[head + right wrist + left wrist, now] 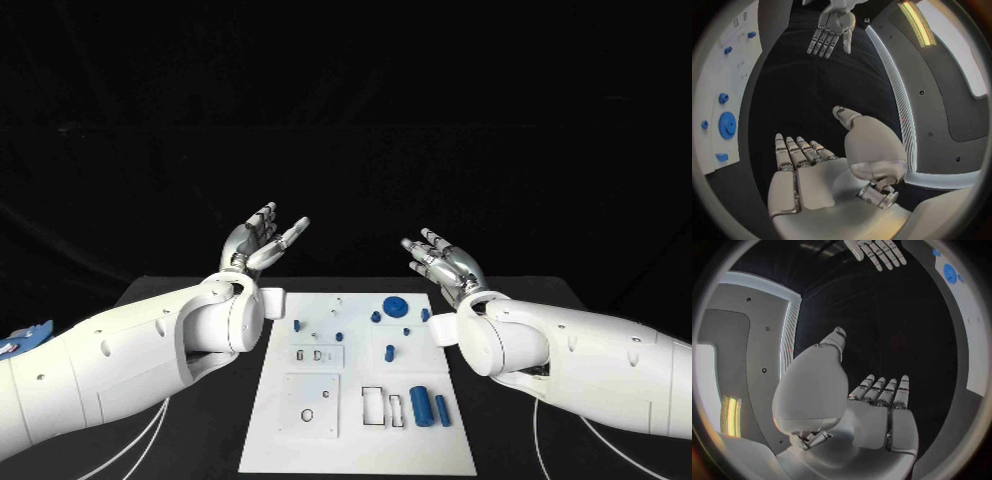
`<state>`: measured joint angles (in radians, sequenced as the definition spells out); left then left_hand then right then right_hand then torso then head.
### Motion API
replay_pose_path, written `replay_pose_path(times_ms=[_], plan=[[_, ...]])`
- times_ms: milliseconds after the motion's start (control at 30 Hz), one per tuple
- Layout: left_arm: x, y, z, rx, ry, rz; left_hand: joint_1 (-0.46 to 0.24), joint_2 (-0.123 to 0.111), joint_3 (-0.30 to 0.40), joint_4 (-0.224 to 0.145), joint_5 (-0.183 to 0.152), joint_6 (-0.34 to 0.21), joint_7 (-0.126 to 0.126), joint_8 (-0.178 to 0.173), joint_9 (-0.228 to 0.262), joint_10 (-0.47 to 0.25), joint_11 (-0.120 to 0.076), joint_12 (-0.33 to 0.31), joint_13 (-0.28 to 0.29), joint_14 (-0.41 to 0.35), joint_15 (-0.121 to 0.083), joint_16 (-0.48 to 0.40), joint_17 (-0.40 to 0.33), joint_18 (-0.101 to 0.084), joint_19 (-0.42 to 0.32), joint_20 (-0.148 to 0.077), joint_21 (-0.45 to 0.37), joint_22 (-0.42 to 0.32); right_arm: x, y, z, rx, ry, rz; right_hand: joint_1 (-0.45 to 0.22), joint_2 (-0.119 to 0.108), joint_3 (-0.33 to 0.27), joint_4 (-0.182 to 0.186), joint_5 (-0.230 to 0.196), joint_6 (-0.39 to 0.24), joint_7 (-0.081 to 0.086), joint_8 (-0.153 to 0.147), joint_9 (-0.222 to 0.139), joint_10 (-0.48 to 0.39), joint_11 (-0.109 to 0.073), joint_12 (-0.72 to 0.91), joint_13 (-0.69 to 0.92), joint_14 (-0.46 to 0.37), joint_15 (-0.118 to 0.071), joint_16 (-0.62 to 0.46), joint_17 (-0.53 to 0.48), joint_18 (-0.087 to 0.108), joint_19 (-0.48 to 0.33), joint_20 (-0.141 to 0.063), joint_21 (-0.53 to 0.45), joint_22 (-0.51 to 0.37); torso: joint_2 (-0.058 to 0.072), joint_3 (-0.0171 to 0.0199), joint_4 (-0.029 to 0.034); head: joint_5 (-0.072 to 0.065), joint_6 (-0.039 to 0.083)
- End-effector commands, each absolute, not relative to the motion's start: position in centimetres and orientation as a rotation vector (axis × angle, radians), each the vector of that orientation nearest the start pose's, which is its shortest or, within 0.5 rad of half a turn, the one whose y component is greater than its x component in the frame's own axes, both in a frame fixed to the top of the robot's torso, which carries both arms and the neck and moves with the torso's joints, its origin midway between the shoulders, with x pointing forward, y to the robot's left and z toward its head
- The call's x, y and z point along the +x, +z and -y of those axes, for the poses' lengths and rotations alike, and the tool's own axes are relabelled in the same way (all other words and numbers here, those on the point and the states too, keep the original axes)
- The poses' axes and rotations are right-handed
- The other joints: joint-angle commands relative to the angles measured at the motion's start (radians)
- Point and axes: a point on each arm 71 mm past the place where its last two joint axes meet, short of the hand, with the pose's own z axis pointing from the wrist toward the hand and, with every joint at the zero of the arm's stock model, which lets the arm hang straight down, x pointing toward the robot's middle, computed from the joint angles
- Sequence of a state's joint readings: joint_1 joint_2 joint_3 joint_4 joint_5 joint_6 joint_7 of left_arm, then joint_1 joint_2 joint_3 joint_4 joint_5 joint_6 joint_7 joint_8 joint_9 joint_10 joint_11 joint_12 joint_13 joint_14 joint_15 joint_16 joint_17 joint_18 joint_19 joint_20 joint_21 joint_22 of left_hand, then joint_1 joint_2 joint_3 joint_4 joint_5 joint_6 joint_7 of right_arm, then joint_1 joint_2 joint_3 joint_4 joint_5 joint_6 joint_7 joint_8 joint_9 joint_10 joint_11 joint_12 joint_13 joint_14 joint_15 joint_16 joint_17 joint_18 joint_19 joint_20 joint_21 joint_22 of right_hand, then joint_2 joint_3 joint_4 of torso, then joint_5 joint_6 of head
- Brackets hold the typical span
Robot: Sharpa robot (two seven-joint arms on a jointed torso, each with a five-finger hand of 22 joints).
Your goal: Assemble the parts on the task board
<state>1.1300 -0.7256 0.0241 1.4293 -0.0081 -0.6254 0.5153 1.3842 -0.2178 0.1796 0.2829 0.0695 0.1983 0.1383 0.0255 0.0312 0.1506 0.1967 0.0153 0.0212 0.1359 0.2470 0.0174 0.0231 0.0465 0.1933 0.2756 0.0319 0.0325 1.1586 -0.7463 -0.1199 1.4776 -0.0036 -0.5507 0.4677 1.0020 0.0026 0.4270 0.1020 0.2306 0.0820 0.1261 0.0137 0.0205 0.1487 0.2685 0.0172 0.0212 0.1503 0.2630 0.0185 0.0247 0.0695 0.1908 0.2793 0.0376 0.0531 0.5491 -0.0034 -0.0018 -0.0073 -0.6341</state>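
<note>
**Both hands raised and empty beyond the board**

Nearest the camera in the head view is the board's near edge, with bare white plate running back to the first cutouts. Going left to right: the left arm crosses in beside the board's left edge, and the left hand is lifted past the far left corner, palm inward, fingers apart, holding nothing. The left wrist view shows the same spread, empty fingers.

On the board, small blue parts sit along the far half, among them a round disc near the far edge and an oval piece just nearer. Toward the near right lie 2 blue cylinders, a thick one and a thin one just beside it, both with the long axis running near-to-far, next to 2 rectangular slots.

The right hand is raised past the far right corner, also released, fingers straight and apart; its wrist view confirms the palm is bare.

Every part lies below and nearer the robot than either hand, so either must come down and back. I judge the right hand closer to the cylinders and disc, and no part looks seated yet, though the small pieces are hard to read.
</note>
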Motion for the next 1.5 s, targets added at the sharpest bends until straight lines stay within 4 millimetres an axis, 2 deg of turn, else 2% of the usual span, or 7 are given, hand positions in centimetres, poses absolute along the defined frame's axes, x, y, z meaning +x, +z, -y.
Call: replay_pose_path(times_ms=[33,300,333,533,700,833,1500], plan=[[50.6,-18.6,-19.2,-1.09,-1.416,-1.176,0.055,-0.005,0.008,0.016,0.008,0.017,0.113,0.005,0.003,0.006,0.014,0.008,0.002,0.003,0.016,0.005,0.002,0.018,0.004,0.017,0.005,0.003,48.2,-22.5,17.7,1.074,1.5,-1.507,0.084,0.002,0.039,-0.036,0.007,0.066,0.176,0.022,0.015,0.08,0.018,0.019,0.01,0.086,0.016,0.026,0.016,0.009,0.041,0.014,0.023,0.015,0.0,-0.0003,-0.0002,0.0,0.0],[50.6,-18.6,-19.2,-1.09,-1.416,-1.176,0.07,0.057,0.065,0.011,-0.008,0.1,0.145,0.031,0.021,0.105,0.052,0.023,0.013,0.134,0.032,0.044,0.03,0.022,0.03,0.02,0.023,0.012,48.5,-22.4,17.5,1.042,1.541,-1.561,0.244,-0.037,0.091,-0.184,-0.025,0.447,0.169,0.16,0.105,0.578,-0.019,0.104,0.045,0.548,-0.039,0.162,0.094,0.062,0.286,0.01,0.137,0.08,0.0,-0.0003,-0.0002,0.0,0.0],[50.4,-18.5,-20.1,-1.077,-1.466,-1.189,0.07,0.061,0.068,0.011,-0.008,0.107,0.146,0.033,0.023,0.113,0.054,0.024,0.013,0.146,0.029,0.048,0.033,0.021,0.042,0.02,0.028,0.015,49.3,-21.1,19.6,0.673,1.331,-1.49,0.249,-0.038,0.096,-0.19,-0.026,0.469,0.168,0.167,0.109,0.61,-0.021,0.107,0.044,0.577,-0.042,0.169,0.098,0.065,0.309,0.01,0.147,0.085,0.029,0.0005,0.0043,-0.013,-0.007],[50.1,-18.3,-20.3,-1.045,-1.495,-1.199,0.076,0.102,0.121,-0.01,-0.013,0.338,0.149,0.112,0.073,0.373,0.069,0.055,0.029,0.423,-0.008,0.141,0.087,0.053,0.33,0.015,0.156,0.079,49.5,-20.5,20.0,0.499,1.253,-1.493,0.267,-0.067,0.148,-0.227,-0.044,0.707,0.146,0.231,0.148,0.794,-0.055,0.098,0.042,0.738,-0.084,0.206,0.111,0.107,0.496,0.007,0.235,0.119,0.047,0.0076,0.0011,-0.016,-0.005],[49.7,-18.1,-20.5,-1.022,-1.507,-1.204,0.074,0.101,0.161,-0.043,-0.013,0.524,0.135,0.177,0.113,0.669,0.036,0.089,0.045,0.637,-0.046,0.215,0.126,0.096,0.455,0.013,0.228,0.104,49.7,-19.9,20.3,0.378,1.198,-1.502,0.267,-0.081,0.166,-0.235,-0.053,0.742,0.135,0.231,0.148,0.845,-0.068,0.08,0.042,0.797,-0.101,0.216,0.113,0.114,0.537,-0.001,0.262,0.126,0.06,0.013,0.001,-0.021,-0.006],[49.2,-17.8,-20.6,-1.015,-1.522,-1.214,0.063,0.096,0.19,-0.06,-0.013,0.597,0.125,0.201,0.127,0.733,0.02,0.092,0.046,0.712,-0.067,0.241,0.143,0.123,0.505,0.012,0.263,0.114,50.1,-19.4,20.5,0.282,1.142,-1.513,0.264,-0.093,0.166,-0.237,-0.056,0.765,0.126,0.231,0.148,0.887,-0.079,0.065,0.043,0.862,-0.12,0.236,0.12,0.115,0.578,-0.019,0.297,0.14,0.076,0.0173,0.0017,-0.024,-0.005],[46.1,-16.5,-20.5,-1.016,-1.606,-1.278,0.011,0.069,0.269,-0.106,-0.014,0.641,0.106,0.198,0.128,0.82,-0.004,0.06,0.045,0.832,-0.105,0.301,0.197,0.137,0.642,-0.024,0.389,0.16,51.7,-18.0,19.3,-0.252,0.703,-1.618,0.256,-0.146,0.044,-0.227,-0.002,0.864,0.052,0.245,0.209,1.087,-0.171,0.049,0.093,1.205,-0.246,0.626,0.448,0.112,0.789,-0.155,0.691,0.378,0.157,0.0337,0.0233,-0.049,0.003]])
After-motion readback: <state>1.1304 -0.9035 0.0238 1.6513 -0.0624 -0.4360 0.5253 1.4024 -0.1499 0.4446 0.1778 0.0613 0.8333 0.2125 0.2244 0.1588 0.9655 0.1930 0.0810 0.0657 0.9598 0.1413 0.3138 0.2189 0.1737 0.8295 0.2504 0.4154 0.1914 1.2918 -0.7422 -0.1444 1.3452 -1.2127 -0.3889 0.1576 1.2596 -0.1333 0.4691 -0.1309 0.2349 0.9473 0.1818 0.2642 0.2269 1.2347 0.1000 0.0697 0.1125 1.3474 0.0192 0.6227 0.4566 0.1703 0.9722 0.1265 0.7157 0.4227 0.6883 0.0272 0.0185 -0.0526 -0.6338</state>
